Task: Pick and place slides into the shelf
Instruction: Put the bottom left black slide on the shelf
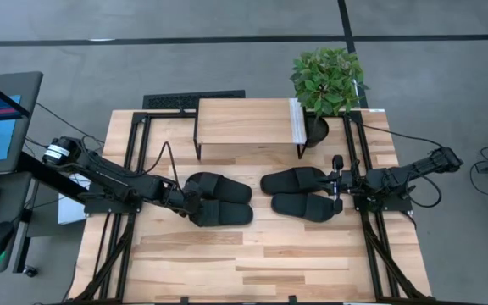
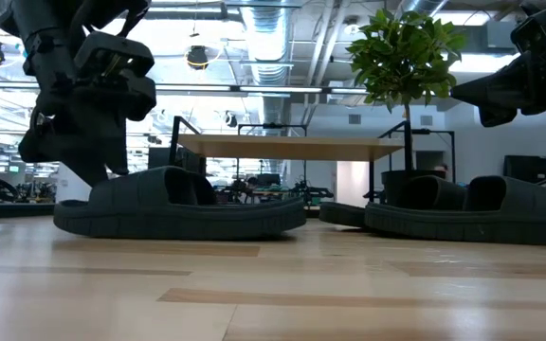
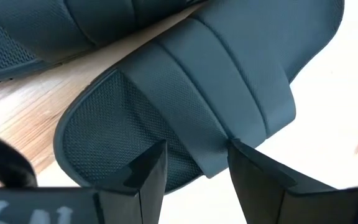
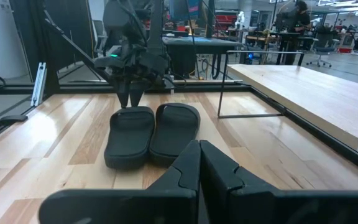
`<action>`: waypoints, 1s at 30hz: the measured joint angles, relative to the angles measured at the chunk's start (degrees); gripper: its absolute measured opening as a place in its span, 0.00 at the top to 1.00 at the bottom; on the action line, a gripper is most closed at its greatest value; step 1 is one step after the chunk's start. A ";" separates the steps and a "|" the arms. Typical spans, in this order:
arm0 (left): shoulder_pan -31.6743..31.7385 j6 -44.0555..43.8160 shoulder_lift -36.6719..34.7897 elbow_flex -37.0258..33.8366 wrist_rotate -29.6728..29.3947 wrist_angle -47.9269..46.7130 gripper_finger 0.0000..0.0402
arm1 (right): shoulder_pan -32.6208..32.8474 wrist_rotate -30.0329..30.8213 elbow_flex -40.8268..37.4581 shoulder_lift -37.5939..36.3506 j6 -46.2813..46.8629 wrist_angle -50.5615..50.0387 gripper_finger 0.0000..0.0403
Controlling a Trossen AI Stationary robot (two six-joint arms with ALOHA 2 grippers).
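Plank tabletop (image 1: 252, 254), shelf (image 1: 244, 121) at 12 | left gripper (image 1: 195, 207) hovering open-fingered astride the 9 o'clock slides' (image 1: 219, 199) near strap | I'm aiming to pinch the strap squarely | right gripper (image 1: 339, 191) waiting closed at 3

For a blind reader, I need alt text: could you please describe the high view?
Four black slides lie in two pairs on a wood table, none yet on the shelf behind them. The open left gripper is at the left pair; the shut right gripper waits beside the right pair.

left gripper (image 1: 195, 206) jaws apart, pointing down — right gripper (image 1: 339, 191) jaws closed.
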 joint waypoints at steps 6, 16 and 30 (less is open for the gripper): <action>0.00 -0.32 0.00 -2.55 -0.01 3.48 0.60 | -0.01 -0.02 -0.01 -0.02 0.00 -0.01 1.00; 0.02 -0.50 0.00 -4.31 -0.17 6.99 0.60 | -0.01 -0.01 -0.01 0.00 0.01 0.00 1.00; 0.02 0.33 0.00 -4.31 -0.98 8.50 0.60 | -0.02 -0.02 0.00 -0.02 0.00 -0.02 1.00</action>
